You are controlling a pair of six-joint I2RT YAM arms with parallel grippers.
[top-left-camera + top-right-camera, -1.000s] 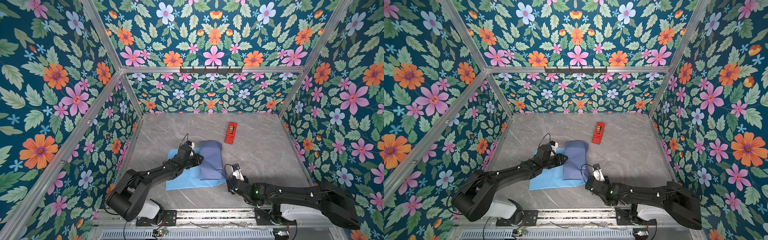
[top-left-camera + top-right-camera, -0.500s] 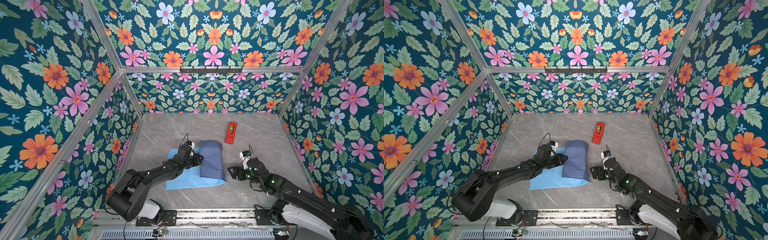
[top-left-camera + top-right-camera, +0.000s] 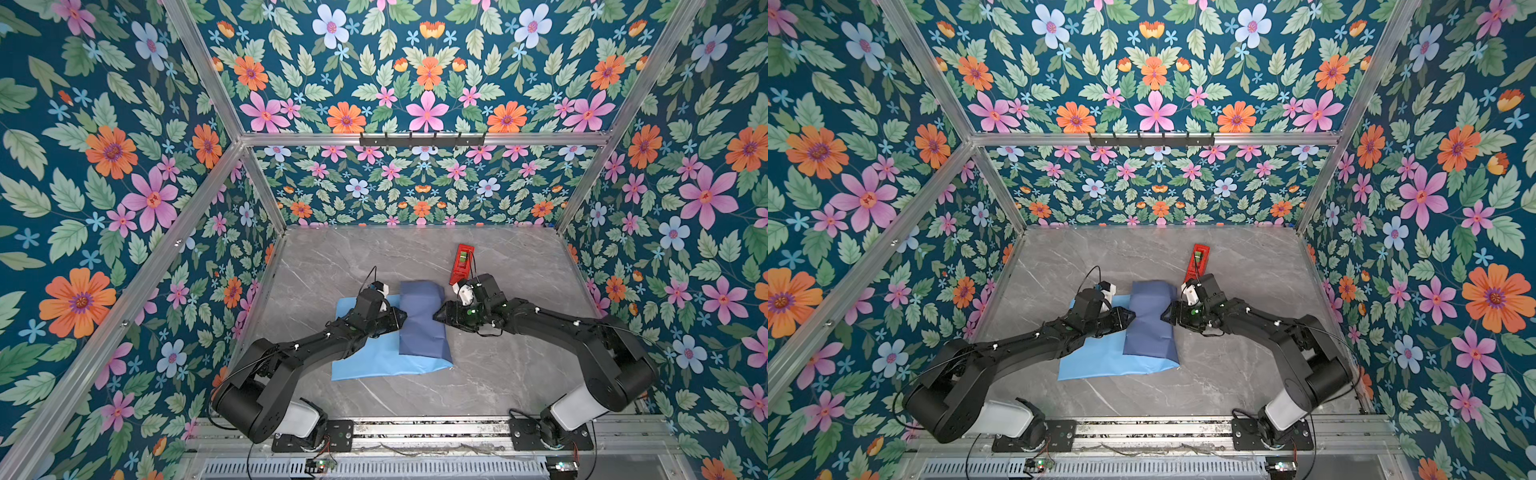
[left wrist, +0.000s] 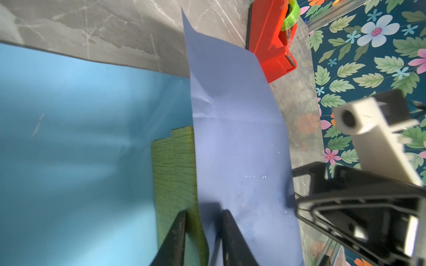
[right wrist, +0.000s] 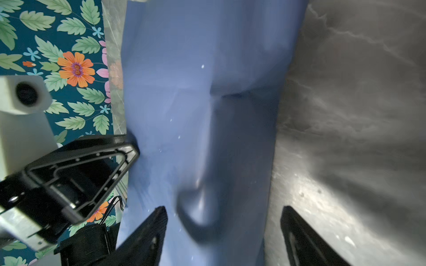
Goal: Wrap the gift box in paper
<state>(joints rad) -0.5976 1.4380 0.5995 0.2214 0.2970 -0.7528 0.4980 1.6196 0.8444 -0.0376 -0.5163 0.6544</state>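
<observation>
The paper (image 3: 374, 357) lies light-blue side up on the table, and its slate-blue flap (image 3: 422, 320) (image 3: 1148, 328) is folded over the gift box. In both top views the box is hidden. The left wrist view shows a strip of its olive-green side (image 4: 173, 165) beside the flap (image 4: 235, 126). My left gripper (image 3: 399, 319) (image 3: 1128, 315) (image 4: 204, 214) is at the box's left edge. Its jaws stand narrowly apart across the flap's edge, one finger on green, one on paper. My right gripper (image 3: 440, 316) (image 3: 1168, 318) (image 5: 224, 218) stands wide open against the flap's right side (image 5: 184, 80), gripping nothing.
A red tape dispenser (image 3: 462, 264) (image 3: 1198, 262) (image 4: 269, 41) with a green roll stands just behind the right wrist. Flowered walls close in the grey marble table (image 3: 519, 374) on three sides, and a metal rail runs along its front.
The right arm has swung from the table's front edge back and leftward to the box's right side. The left gripper has stayed at the box's left edge.
</observation>
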